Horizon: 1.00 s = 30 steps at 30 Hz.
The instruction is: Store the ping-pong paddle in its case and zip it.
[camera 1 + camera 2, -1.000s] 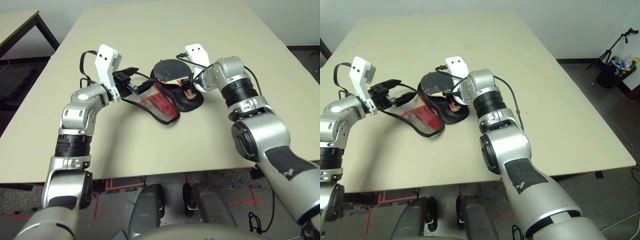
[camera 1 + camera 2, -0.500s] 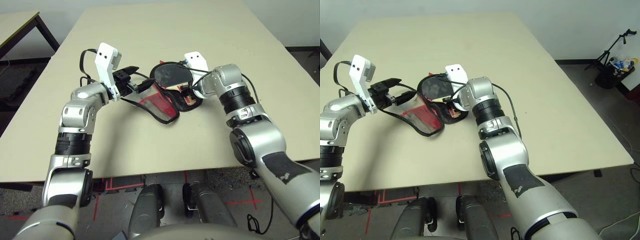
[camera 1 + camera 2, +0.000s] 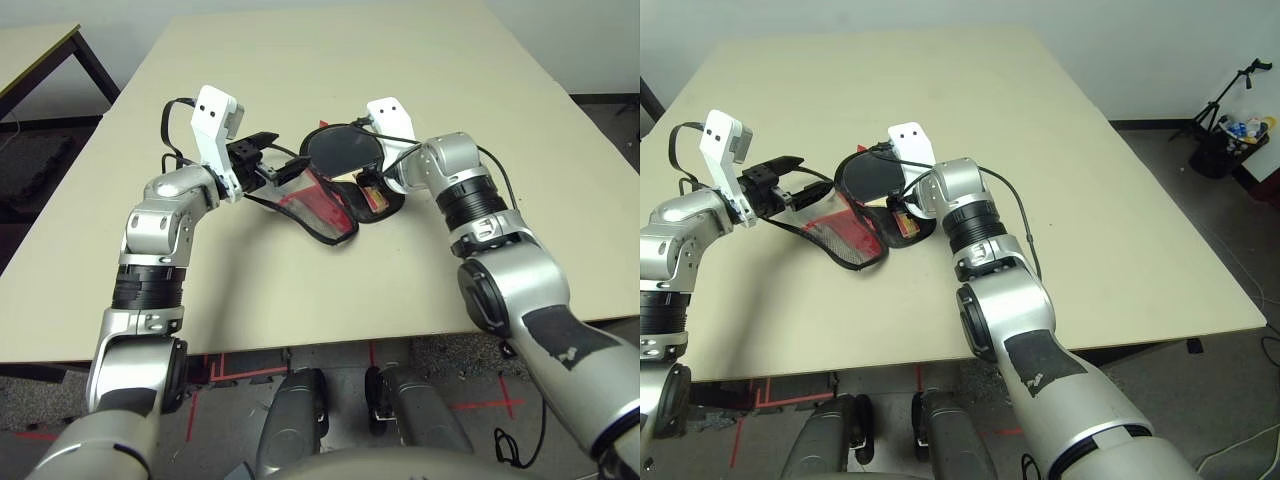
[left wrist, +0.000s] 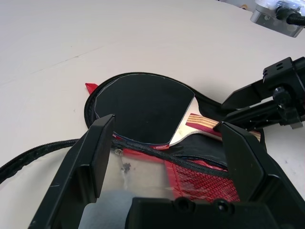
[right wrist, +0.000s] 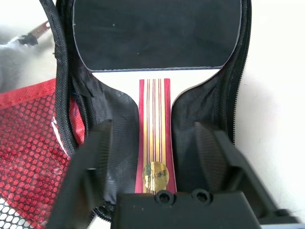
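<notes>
At centre left of the left eye view, the left gripper (image 3: 278,160) stands open, its black fingers at the near edge of the case's opened flap; whether they touch it cannot be told. Right of it, at upper centre, lies the paddle case (image 3: 326,216), spread open: clear plastic and red honeycomb mesh on the flap, black fabric on the other half, black zipper around the rim. A small red tab (image 4: 91,88) projects from the rim. The ping-pong paddle (image 3: 343,151) lies inside the black half, smooth black rubber face up, pale wood at the neck, handle striped red and yellow. A round gold sticker (image 5: 155,176) near the handle's end carries small print, not legible. At the handle, right of the blade, the right gripper (image 5: 155,143) is open, one finger either side of the handle, a gap showing on both sides.
</notes>
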Tool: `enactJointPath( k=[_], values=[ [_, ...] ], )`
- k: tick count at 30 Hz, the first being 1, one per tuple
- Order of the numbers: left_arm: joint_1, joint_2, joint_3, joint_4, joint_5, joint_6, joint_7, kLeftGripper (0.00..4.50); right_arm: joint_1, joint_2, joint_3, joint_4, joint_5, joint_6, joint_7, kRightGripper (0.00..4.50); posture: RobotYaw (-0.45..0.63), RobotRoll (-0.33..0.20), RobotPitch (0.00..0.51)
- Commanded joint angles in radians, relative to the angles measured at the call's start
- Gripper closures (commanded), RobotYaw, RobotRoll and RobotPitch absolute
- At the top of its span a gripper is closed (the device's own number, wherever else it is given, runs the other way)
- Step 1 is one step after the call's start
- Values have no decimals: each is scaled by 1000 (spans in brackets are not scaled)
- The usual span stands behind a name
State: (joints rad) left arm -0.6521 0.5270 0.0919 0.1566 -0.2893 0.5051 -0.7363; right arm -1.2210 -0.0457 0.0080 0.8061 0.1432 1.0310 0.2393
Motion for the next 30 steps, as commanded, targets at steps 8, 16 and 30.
enactJointPath(
  k=[8,16,30],
  values=[
    [-95,121,137,189,17,-115,103,0,54,-120,-56,-133,44,-118,134,36,-4,0,101],
    [-42,233,189,361,41,-225,90,0,183,-199,-161,-235,130,-76,181,36,-11,0,117],
    [153,189,187,451,27,-283,90,0,242,-263,-173,-278,102,-225,136,36,-28,0,132]
  ],
)
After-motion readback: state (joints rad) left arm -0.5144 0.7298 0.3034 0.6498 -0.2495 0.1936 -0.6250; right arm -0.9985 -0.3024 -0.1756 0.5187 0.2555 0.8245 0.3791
